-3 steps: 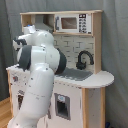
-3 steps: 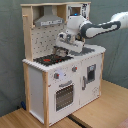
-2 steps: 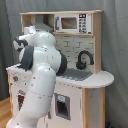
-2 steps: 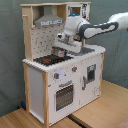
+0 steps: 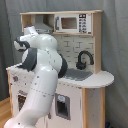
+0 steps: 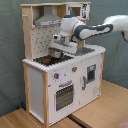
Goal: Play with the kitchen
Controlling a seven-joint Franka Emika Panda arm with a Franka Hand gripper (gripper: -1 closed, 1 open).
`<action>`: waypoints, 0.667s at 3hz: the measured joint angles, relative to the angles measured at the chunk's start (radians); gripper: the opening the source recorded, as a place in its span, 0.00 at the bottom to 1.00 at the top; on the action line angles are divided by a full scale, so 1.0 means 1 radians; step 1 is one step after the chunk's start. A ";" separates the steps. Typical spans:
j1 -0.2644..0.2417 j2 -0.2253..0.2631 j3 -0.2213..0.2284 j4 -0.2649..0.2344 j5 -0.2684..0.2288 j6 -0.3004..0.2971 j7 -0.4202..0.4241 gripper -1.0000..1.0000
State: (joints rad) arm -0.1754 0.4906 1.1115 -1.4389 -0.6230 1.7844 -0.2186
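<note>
On the wooden floor [image 6: 107,107] stands the kitchen [image 6: 62,75], tall and upright, its long axis vertical. In the second exterior view its front, with the oven door [image 6: 64,95], faces the second exterior view's lower right; in the first exterior view the front faces that first exterior view's lower left. My arm [image 6: 107,27] reaches in from the second exterior view's right, and my gripper [image 6: 56,49] hangs low over the black stovetop [image 6: 50,59], below the grey hood [image 6: 50,21] and in front of the brick-patterned backsplash. My jaws are closed. In the first exterior view, my arm covers the stovetop, while the black faucet [image 5: 84,59] and the sink [image 5: 77,74] show beside it.
</note>
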 joint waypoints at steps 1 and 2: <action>0.080 0.059 -0.039 0.086 -0.050 -0.046 0.011 0.00; 0.156 0.115 -0.072 0.181 -0.099 -0.098 0.015 0.00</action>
State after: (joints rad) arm -0.0196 0.6052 1.0395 -1.2583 -0.7216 1.6867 -0.2033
